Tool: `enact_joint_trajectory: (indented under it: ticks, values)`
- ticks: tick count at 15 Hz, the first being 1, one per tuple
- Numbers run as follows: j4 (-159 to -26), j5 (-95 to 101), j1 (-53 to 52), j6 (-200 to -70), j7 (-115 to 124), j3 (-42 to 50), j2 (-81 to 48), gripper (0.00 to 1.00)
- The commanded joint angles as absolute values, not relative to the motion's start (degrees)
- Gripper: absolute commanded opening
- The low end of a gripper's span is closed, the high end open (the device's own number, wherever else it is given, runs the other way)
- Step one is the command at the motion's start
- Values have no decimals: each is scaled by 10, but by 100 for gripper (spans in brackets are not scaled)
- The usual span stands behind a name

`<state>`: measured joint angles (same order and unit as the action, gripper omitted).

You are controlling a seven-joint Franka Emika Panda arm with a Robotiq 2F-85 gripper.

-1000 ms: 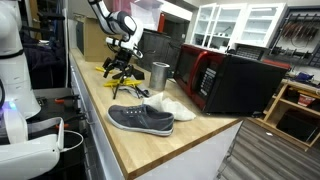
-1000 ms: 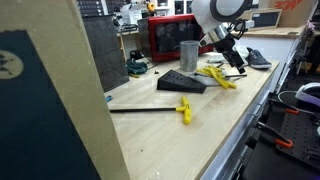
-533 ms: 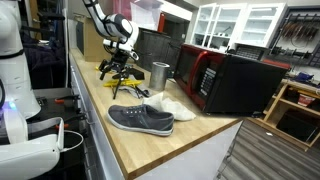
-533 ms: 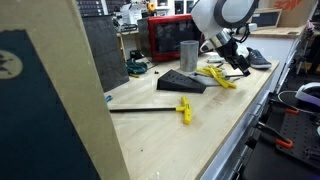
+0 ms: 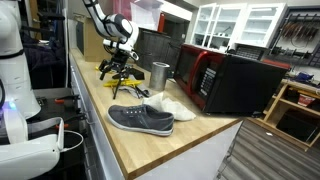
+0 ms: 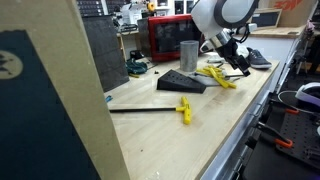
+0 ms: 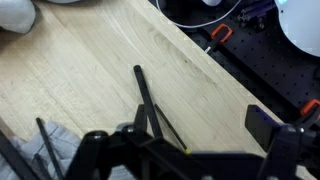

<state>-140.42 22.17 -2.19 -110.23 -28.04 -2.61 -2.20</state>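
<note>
My gripper (image 5: 120, 62) hangs low over a pile of yellow and black T-handle hex keys (image 5: 112, 70) at the far end of a wooden counter (image 5: 130, 145). It shows in both exterior views (image 6: 238, 64), just past the yellow hex keys (image 6: 215, 76). In the wrist view the fingers (image 7: 180, 140) stand wide apart, with a dark hex key shaft beside the left one and a thin black rod (image 7: 148, 100) on the wood below. I cannot see the fingers closed on anything.
A grey shoe (image 5: 140, 119) and a white cloth (image 5: 168, 105) lie mid-counter. A metal cup (image 5: 159, 74) stands beside a red and black microwave (image 5: 235, 82). A black wedge (image 6: 182, 82) and a yellow T-handle hex key (image 6: 185, 108) lie further along. The counter edge runs past black equipment.
The gripper shifted slightly along the counter over the hex keys between one second ago and half a second ago, and has stayed still since.
</note>
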Motion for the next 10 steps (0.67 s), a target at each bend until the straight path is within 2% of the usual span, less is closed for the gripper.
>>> enact_joint_trajectory:
  ticks: [1,10]
  values:
    - [-1406,218,-24,-1130,-294,-30,-21,100]
    - [-1454,197,-46,-1181,-370,-57,9,100]
